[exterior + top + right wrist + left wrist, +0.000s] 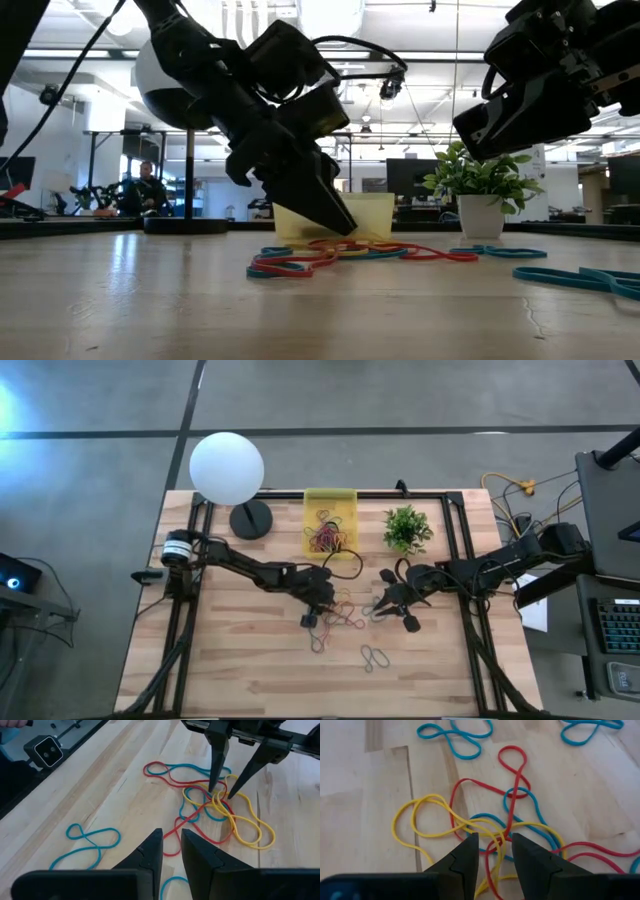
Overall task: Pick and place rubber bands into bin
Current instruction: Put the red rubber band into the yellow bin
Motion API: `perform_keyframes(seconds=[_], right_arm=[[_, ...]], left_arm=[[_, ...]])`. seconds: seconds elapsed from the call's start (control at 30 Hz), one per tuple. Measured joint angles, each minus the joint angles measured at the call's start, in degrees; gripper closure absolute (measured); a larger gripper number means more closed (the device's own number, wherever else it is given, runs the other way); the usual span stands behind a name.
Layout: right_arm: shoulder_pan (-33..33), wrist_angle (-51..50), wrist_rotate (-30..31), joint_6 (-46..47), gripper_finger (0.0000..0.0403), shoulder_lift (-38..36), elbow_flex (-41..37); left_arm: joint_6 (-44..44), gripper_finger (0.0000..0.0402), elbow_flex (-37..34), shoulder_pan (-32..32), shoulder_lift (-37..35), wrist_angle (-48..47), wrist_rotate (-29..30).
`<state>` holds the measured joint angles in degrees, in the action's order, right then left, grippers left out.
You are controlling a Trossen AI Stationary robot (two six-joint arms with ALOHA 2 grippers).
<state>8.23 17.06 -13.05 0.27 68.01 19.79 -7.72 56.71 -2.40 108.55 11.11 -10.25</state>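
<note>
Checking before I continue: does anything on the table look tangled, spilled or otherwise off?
Yes: the rubber bands under the left gripper are knotted together, red, yellow and blue loops interlaced, so one pinch may lift several. Nothing looks spilled or damaged.

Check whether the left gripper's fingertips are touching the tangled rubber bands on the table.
Not touching. The right wrist view shows the left gripper with its open fingertips just above the tangle of rubber bands, straddling yellow and red strands; the low view agrees.

Rubber bands (pixel 470 825): red, yellow, blue tangle. Bin (pixel 330 510) translucent yellow. Table (pixel 240 660) light wood. Claws (pixel 495 855) black.
</note>
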Motion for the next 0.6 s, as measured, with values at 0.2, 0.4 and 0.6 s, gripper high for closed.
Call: perform_keyframes(seconds=[0.2, 0.4, 0.6], right_arm=[[0.0, 0.0, 0.1, 0.1, 0.0343, 0.0, 0.0], [0.0, 0.0, 0.2, 0.2, 0.0343, 0.0, 0.0], [0.0, 0.0, 0.2, 0.2, 0.0345, 0.0, 0.0]], left_arm=[[1.3, 0.0300, 0.0, 0.0, 0.5, 0.0, -1.5], [1.4, 0.0302, -0.2, -0.1, 1.0, 0.1, -1.5], [1.4, 0.0357, -0.2, -0.1, 1.0, 0.4, -1.5]])
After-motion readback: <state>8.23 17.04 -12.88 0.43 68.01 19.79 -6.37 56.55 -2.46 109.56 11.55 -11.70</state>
